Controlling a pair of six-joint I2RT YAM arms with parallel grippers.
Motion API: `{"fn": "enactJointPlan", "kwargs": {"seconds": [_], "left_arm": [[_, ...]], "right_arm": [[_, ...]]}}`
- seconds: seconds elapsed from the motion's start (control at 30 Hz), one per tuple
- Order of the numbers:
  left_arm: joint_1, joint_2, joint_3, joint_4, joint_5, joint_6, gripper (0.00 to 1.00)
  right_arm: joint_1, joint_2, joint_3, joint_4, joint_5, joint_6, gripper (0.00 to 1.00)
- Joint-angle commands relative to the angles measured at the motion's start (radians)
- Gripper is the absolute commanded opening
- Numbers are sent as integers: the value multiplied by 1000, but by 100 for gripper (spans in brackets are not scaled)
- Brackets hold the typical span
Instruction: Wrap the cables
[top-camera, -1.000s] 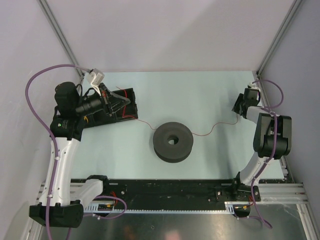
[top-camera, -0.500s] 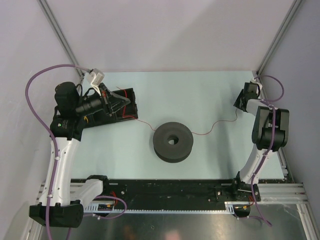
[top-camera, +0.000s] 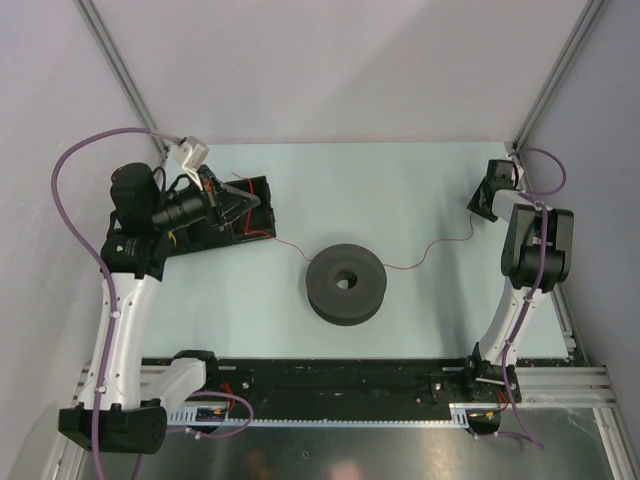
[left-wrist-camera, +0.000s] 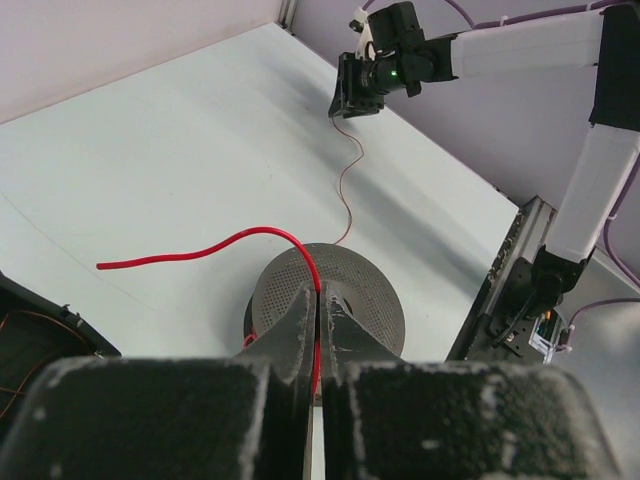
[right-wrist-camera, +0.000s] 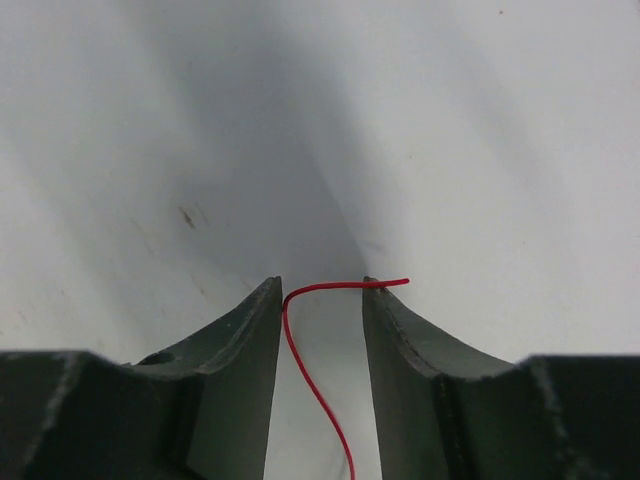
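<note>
The dark grey round spool (top-camera: 345, 283) lies flat mid-table. The thin dark-red cable (top-camera: 420, 259) runs from it right toward my right gripper (top-camera: 488, 203), and another stretch runs left to my left gripper (top-camera: 258, 207). In the left wrist view the left gripper (left-wrist-camera: 320, 300) is shut on the red cable (left-wrist-camera: 200, 249) above the spool (left-wrist-camera: 375, 290); a loose end curls off to the left. In the right wrist view the right gripper (right-wrist-camera: 320, 292) is open. The cable end (right-wrist-camera: 300, 350) lies between its fingers and bends over the right fingertip (right-wrist-camera: 378, 300).
A black tray (top-camera: 268, 190) with more thin red wire sits under the left gripper at the back left; it also shows in the left wrist view (left-wrist-camera: 40, 345). Grey walls close the back and sides. A black rail (top-camera: 340, 375) runs along the near edge.
My right arm has drawn its gripper back toward the far right corner. The cable on the table and the left arm have hardly moved.
</note>
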Motion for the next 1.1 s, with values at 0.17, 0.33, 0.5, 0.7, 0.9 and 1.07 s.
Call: {"fn": "enactJointPlan", "kwargs": {"seconds": [0.17, 0.33, 0.5, 0.7, 0.9, 1.07], "left_arm": [[13, 5, 9, 16, -16, -11, 0], [36, -11, 15, 15, -15, -20, 0], [82, -28, 25, 10, -9, -33, 0], [121, -33, 47, -8, -28, -6, 0], [148, -21, 73, -60, -65, 50, 0], [187, -20, 90, -135, -191, 153, 0]], "right_arm": [[0, 49, 69, -24, -31, 11, 9], [-18, 1, 66, -19, -58, -24, 0], [-52, -108, 58, 21, -77, -97, 0], [-115, -193, 58, 40, -126, -193, 0], [-191, -241, 58, 56, -211, -252, 0], [-245, -318, 59, 157, -186, -334, 0]]}}
